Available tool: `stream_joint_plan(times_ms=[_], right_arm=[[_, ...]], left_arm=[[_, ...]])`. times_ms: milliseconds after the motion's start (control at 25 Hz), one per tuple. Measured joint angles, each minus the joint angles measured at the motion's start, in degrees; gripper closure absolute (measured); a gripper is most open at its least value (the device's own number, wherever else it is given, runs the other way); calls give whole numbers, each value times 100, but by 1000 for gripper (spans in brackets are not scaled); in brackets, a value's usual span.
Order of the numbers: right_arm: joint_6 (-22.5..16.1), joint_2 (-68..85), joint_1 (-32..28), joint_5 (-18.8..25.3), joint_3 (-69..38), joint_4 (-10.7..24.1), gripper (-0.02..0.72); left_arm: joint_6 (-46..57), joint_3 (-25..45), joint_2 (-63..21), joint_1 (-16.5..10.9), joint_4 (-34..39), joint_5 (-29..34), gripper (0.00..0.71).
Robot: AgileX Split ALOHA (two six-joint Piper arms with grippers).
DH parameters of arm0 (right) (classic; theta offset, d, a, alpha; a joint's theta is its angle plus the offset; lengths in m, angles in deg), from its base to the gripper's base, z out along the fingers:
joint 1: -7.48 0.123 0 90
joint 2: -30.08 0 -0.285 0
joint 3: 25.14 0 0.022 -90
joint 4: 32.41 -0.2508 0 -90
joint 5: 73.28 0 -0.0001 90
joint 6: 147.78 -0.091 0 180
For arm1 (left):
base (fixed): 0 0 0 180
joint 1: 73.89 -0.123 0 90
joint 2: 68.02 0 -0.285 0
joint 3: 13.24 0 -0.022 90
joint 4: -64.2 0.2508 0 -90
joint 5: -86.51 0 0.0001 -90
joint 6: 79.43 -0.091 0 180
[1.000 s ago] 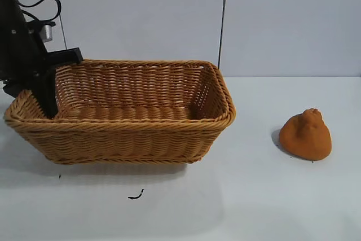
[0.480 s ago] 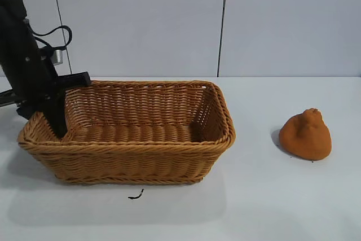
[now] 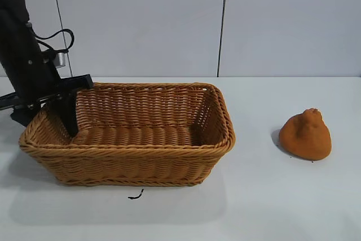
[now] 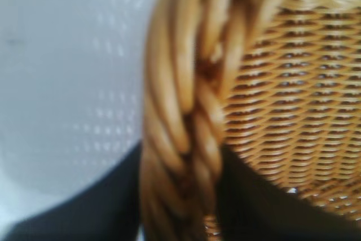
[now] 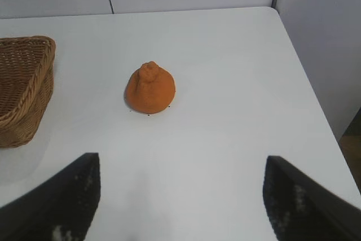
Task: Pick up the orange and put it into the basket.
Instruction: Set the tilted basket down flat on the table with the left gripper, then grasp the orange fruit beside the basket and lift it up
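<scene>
A: Left gripper (image 3: 56, 114) is letting go of the basket (image 3: 146, 159) at its left rim, one finger down inside the wall, the other outside. The orange (image 3: 305, 134) sits alone on the table (image 3: 265, 201), well to the right of the basket, nothing touching it.

B: So the step in hand looks like releasing the basket, I'd say. Advice: let go of that rim gently and keep the basket flat on the table, because a snagged finger could tip or twist it. The open mouth wants to face up, with the right end clear for the drop.

A: And the right gripper?

B: Not seen from outside at all. Only its wrist camera shows it: two dark fingers (image 5: 53, 204) spread wide apart, nothing between them, with the orange (image 5: 149, 89) ahead and the basket's corner (image 5: 22, 91) off to one side. For the pick, I'd come down over the broad base, not the knobby top.

A: The left wrist camera adds the close-up: braided rim (image 4: 183, 111) between the dark fingers (image 4: 265, 201) as they open, weave of the inner wall beyond. The outside view can't confirm that opening so plainly.
</scene>
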Motion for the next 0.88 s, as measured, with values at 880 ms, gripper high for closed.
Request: stream_joint_plan(times_ms=[880], right_arm=[[0,0,0,0,0,0,159]], left_arm=[[16,-1194,-1083,0,906,1143,16]])
